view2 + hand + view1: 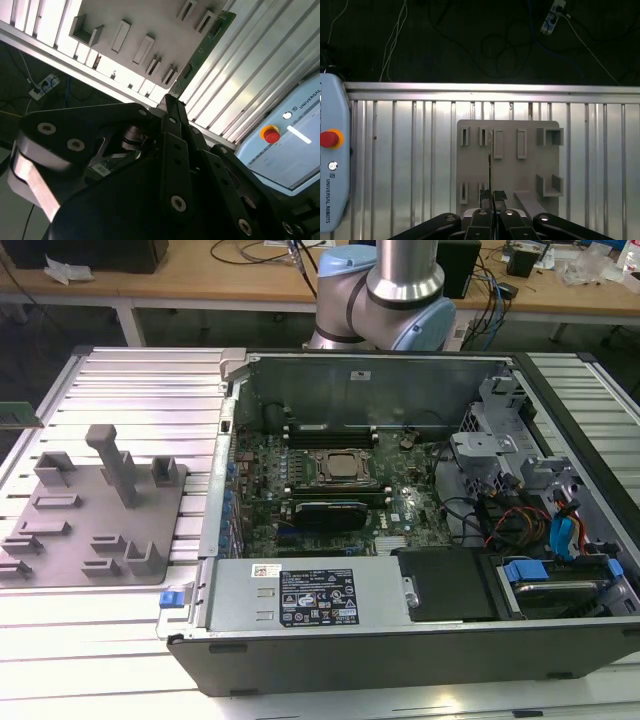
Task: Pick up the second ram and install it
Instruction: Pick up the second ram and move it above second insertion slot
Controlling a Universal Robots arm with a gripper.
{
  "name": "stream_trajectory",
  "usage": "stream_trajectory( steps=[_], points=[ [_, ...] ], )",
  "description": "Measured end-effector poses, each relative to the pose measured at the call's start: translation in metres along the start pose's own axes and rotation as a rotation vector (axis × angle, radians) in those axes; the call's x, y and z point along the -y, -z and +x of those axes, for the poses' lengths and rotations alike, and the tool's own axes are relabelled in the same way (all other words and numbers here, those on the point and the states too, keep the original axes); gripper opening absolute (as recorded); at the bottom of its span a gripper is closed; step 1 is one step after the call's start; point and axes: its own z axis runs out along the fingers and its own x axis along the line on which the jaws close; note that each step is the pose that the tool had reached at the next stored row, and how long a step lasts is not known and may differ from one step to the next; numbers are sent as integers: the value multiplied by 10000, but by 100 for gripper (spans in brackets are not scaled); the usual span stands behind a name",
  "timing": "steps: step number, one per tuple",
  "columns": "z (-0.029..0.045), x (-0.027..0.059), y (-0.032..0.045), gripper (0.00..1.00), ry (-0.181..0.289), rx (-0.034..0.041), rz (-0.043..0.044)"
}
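Note:
My gripper is shut on the second ram, a thin green stick seen edge-on in the first wrist view. In the second wrist view the ram runs out from the closed fingertips, its green face with dark chips showing. It hangs above the grey holder plate, apart from the slots. In the exterior view a short green strip at the left edge may be its end. The open computer case lies at the exterior view's right, its motherboard's black memory slots beside the silver processor.
The grey holder plate with raised brackets sits on the ribbed metal table. A teach pendant with a red button lies by the table's edge. Cables, drive bays and a power supply crowd the case.

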Motion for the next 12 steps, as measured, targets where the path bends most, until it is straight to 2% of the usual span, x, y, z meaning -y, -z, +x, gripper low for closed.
stream_trajectory(
  steps=[4, 8, 12],
  points=[
    [0, -1, 16, 9, -1, -3, -4],
    [-2, -8, 166, 9, 0, -2, -2],
    [-3, -9, 195, 9, 0, -2, -1]
  ],
)
